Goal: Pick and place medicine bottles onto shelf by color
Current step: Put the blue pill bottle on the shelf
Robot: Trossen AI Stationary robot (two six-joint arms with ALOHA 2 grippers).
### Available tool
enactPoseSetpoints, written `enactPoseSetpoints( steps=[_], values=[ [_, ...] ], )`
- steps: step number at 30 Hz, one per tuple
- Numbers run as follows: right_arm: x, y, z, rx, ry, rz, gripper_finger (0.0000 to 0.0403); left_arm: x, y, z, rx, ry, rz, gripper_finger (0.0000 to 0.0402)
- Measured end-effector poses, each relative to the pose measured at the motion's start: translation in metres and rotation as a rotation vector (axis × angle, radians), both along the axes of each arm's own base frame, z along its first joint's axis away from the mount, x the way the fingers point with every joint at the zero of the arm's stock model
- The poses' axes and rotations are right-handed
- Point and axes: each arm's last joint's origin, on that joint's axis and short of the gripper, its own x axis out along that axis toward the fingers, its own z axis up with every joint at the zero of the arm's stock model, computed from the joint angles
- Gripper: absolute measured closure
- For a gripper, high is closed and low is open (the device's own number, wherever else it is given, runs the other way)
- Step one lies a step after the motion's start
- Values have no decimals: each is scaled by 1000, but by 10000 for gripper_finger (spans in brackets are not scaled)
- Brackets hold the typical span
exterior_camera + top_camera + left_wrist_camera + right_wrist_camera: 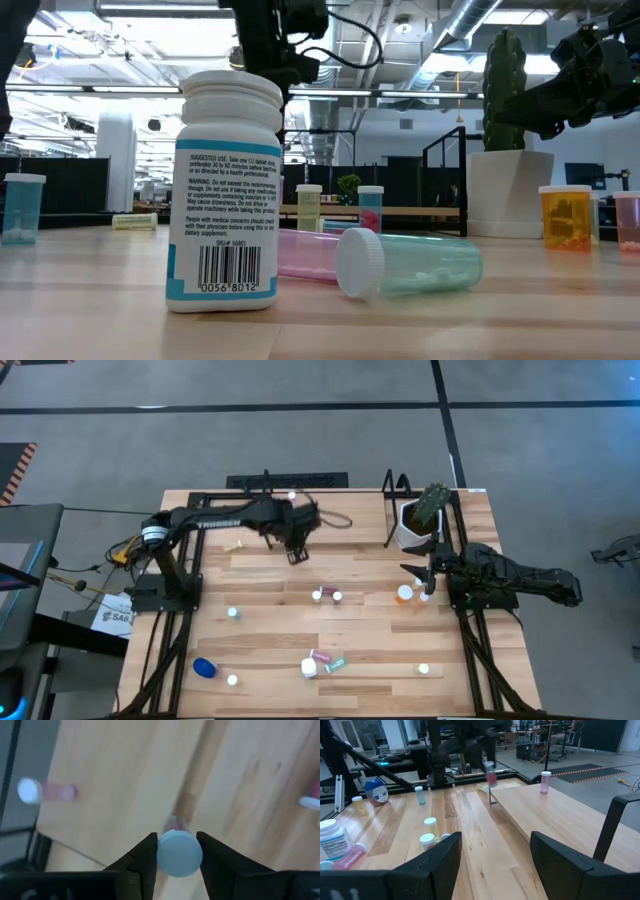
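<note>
My left gripper [296,548] hangs over the near edge of the shelf [360,538], shut on a pink bottle [173,824] with a white cap. The bottle also shows in the right wrist view [491,776]. Another pink bottle [545,781] stands upright on the shelf board. My right gripper [424,574] is open and empty at the table's right side, just beyond an orange bottle [404,595] and a pink bottle [425,598]. Several more bottles stand or lie on the tabletop nearer the front. My left gripper pinches the pink bottle's white cap [179,854] between its two fingers, one on each side of the cap. The fingers come from above, pointing down. The bottle hangs upright below them, lifted clear of the wood.
A white pot with a cactus [420,520] stands at the shelf's right end. A large white bottle [228,195], a lying pink bottle and a lying teal bottle [410,262] sit near the front. A wide blue bottle [204,668] is at the front left.
</note>
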Motion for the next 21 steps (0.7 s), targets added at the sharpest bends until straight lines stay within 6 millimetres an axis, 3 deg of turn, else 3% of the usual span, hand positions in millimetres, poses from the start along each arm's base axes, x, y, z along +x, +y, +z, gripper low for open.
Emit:
enactPoseSetpoints(
  steps=[11,21],
  values=[
    [0,0,0,0,-1,0,143,-18,58,-2,-42,-8,-5,282],
    [0,0,0,0,-1,0,143,-15,97,-40,-103,36,-9,282]
  ],
)
